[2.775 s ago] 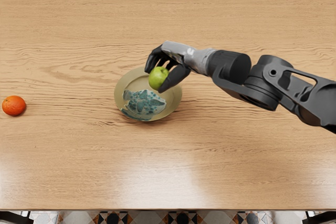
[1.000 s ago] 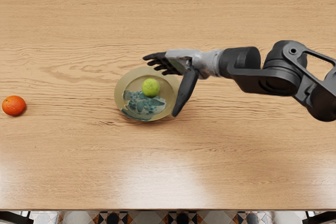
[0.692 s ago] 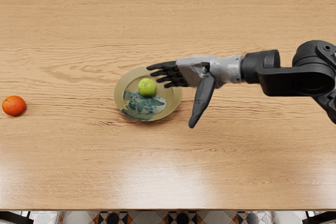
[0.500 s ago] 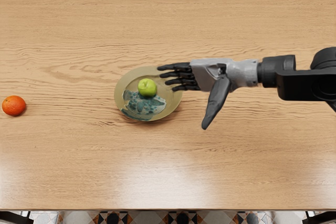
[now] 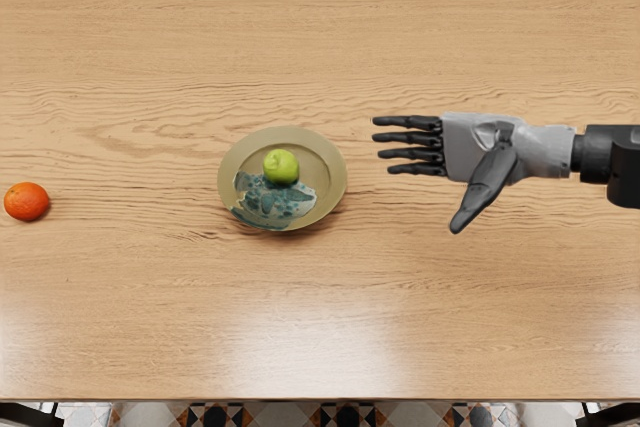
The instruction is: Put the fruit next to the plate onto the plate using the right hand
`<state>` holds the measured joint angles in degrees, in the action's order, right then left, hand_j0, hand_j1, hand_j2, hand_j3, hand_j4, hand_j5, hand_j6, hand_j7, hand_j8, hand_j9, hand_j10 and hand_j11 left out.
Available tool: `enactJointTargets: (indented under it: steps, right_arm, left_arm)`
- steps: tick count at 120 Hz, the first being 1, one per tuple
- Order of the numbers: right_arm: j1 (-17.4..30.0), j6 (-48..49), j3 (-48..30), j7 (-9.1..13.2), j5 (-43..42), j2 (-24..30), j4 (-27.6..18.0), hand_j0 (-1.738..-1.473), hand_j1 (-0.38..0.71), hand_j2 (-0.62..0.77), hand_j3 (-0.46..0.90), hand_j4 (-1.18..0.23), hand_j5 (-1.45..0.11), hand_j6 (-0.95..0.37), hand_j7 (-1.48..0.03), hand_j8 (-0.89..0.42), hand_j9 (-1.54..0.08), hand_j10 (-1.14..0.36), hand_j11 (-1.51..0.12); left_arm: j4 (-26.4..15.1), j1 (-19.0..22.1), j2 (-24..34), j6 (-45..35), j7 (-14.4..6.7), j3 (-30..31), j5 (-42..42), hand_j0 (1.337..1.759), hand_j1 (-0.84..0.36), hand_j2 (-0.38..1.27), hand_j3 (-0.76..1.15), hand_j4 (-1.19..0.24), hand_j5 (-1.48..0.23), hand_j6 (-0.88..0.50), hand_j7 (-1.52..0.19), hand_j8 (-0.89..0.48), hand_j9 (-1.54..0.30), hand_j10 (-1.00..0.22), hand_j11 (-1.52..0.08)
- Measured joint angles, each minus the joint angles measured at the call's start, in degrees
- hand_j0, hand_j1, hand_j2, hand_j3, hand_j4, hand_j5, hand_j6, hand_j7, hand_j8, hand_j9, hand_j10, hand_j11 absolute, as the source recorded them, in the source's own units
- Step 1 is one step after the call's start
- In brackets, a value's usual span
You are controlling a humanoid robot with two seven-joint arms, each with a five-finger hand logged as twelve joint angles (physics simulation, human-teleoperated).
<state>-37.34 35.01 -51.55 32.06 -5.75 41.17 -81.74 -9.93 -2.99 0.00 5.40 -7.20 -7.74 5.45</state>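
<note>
A green apple (image 5: 281,165) rests on the round olive plate (image 5: 320,160) with a blue-green pattern, near the middle of the table. My right hand (image 5: 432,169) hangs to the right of the plate, well apart from it. Its fingers (image 5: 405,138) are stretched out flat toward the plate and the thumb points down; it holds nothing. The left arm does not show.
An orange (image 5: 26,201) lies alone near the table's left edge. The wooden table (image 5: 320,317) runs the full width of the view, with its front edge near the bottom.
The right hand let go of the apple onto the plate, opened its fingers and drew back to the right. The apple settled slightly left on the plate.
</note>
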Motion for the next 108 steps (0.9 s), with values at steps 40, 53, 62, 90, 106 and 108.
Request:
enactJointTargets:
  steps: [40, 53, 62, 90, 106, 108]
  right_arm:
    - [2.51, 0.01, 0.01, -0.13, 5.44, 5.22, 4.93, -1.658, -0.35, 0.0, 0.0, 0.0, 0.0, 0.0, 0.0, 0.0, 0.0, 0.0, 0.0]
    - [3.83, 0.01, 0.07, -0.15, 8.08, 6.94, 7.76, -1.658, -0.35, 0.0, 0.0, 0.0, 0.0, 0.0, 0.0, 0.0, 0.0, 0.0, 0.0]
    - [4.79, 0.02, 0.18, -0.15, 9.8, 8.24, 9.56, -1.658, -0.35, 0.0, 0.0, 0.0, 0.0, 0.0, 0.0, 0.0, 0.0, 0.0, 0.0]
    - [6.27, 0.02, 0.57, -0.15, 12.46, 10.24, 11.54, -1.658, -0.35, 0.0, 0.0, 0.0, 0.0, 0.0, 0.0, 0.0, 0.0, 0.0, 0.0]
    - [6.41, 0.03, 0.58, -0.15, 12.74, 10.45, 11.59, -1.658, -0.35, 0.0, 0.0, 0.0, 0.0, 0.0, 0.0, 0.0, 0.0, 0.0, 0.0]
    - [6.41, 0.03, 0.59, -0.15, 12.75, 10.48, 11.59, -1.658, -0.35, 0.0, 0.0, 0.0, 0.0, 0.0, 0.0, 0.0, 0.0, 0.0, 0.0]
  left_arm:
    - [0.0, 0.0, 0.0, 0.02, 0.0, 0.0, 0.0, 1.658, 0.35, 0.0, 0.0, 0.0, 0.0, 0.0, 0.0, 0.0, 0.0, 0.0, 0.0]
    - [0.0, 0.0, 0.0, -0.01, 0.0, 0.0, 0.0, 1.658, 0.35, 0.0, 0.0, 0.0, 0.0, 0.0, 0.0, 0.0, 0.0, 0.0, 0.0]
    - [0.0, 0.0, 0.0, -0.01, 0.0, -0.02, 0.0, 1.658, 0.35, 0.0, 0.0, 0.0, 0.0, 0.0, 0.0, 0.0, 0.0, 0.0, 0.0]
    - [0.0, 0.0, 0.0, -0.01, 0.01, -0.01, -0.01, 1.658, 0.35, 0.0, 0.0, 0.0, 0.0, 0.0, 0.0, 0.0, 0.0, 0.0, 0.0]
    - [0.0, 0.0, 0.0, -0.01, 0.0, -0.01, -0.01, 1.658, 0.35, 0.0, 0.0, 0.0, 0.0, 0.0, 0.0, 0.0, 0.0, 0.0, 0.0]
    - [0.0, 0.0, 0.0, -0.02, 0.0, -0.01, -0.01, 1.658, 0.35, 0.0, 0.0, 0.0, 0.0, 0.0, 0.0, 0.0, 0.0, 0.0, 0.0]
